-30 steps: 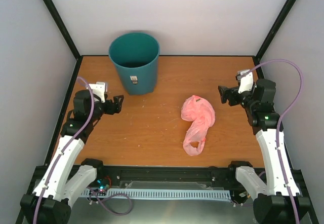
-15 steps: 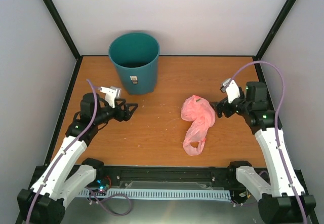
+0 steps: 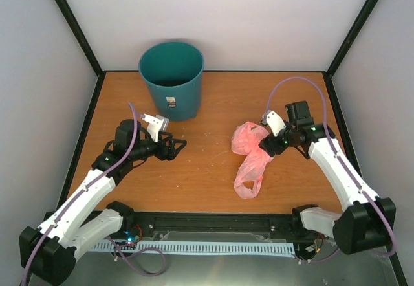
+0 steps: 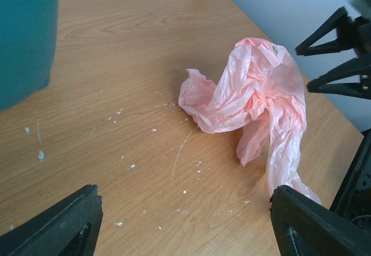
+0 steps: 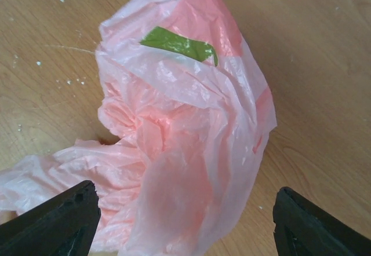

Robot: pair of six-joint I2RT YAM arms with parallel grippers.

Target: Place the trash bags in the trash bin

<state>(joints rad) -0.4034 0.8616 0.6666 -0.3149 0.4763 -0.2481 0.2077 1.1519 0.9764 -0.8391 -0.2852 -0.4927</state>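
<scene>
The pink trash bag (image 3: pixel 249 158) lies crumpled on the wooden table, right of centre, with a green patch (image 5: pixel 181 45) on its top. My right gripper (image 3: pixel 264 146) is open above the bag's right side. In the right wrist view the bag (image 5: pixel 185 134) fills the space between the wide-apart fingers (image 5: pixel 64 218). My left gripper (image 3: pixel 179 147) is open over bare table, left of the bag (image 4: pixel 255 94) and apart from it. The teal trash bin (image 3: pixel 171 82) stands upright at the back left, and its wall (image 4: pixel 23 36) shows at the left of the left wrist view.
White crumbs and scratches (image 4: pixel 174 157) dot the table (image 3: pixel 207 169) between the left gripper and the bag. Grey walls and black frame posts (image 3: pixel 71 27) close in the table. A black rail (image 3: pixel 213 221) runs along the near edge.
Both arms have swung inward toward the bag. The right gripper came down from the right toward the bag. The left gripper reached rightward in front of the bin.
</scene>
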